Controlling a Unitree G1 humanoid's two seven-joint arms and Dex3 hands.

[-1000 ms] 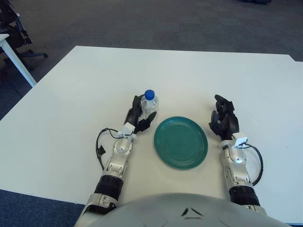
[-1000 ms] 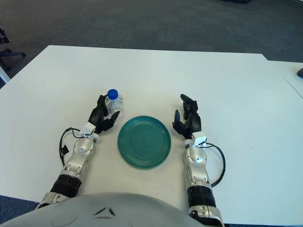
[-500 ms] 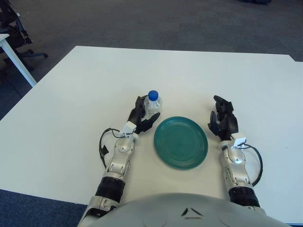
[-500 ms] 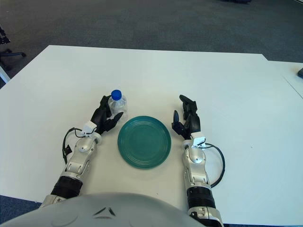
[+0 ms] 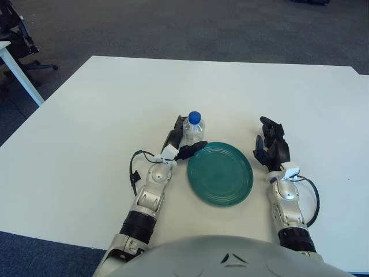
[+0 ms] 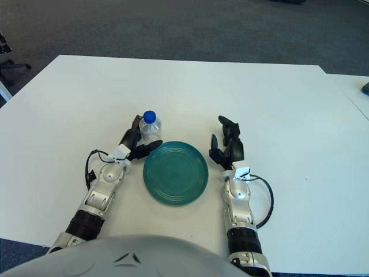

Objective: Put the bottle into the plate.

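A small clear bottle (image 5: pixel 195 130) with a blue cap stands upright, not yet held in my left hand (image 5: pixel 182 142), whose open fingers are beside its body. It is at the far left rim of the round green plate (image 5: pixel 220 173), which lies flat on the white table (image 5: pixel 115 98). The bottle also shows in the right eye view (image 6: pixel 150 128), just left of the plate (image 6: pixel 175 172). My right hand (image 5: pixel 271 148) is parked to the right of the plate with fingers relaxed and holding nothing.
Dark carpet floor lies beyond the table's far edge. Another white table leg and an office chair (image 5: pixel 17 34) stand at the far left. Cables loop beside both wrists.
My left hand has pushed the bottle a little to the right, by the plate's far left rim. The right hand has stayed put.
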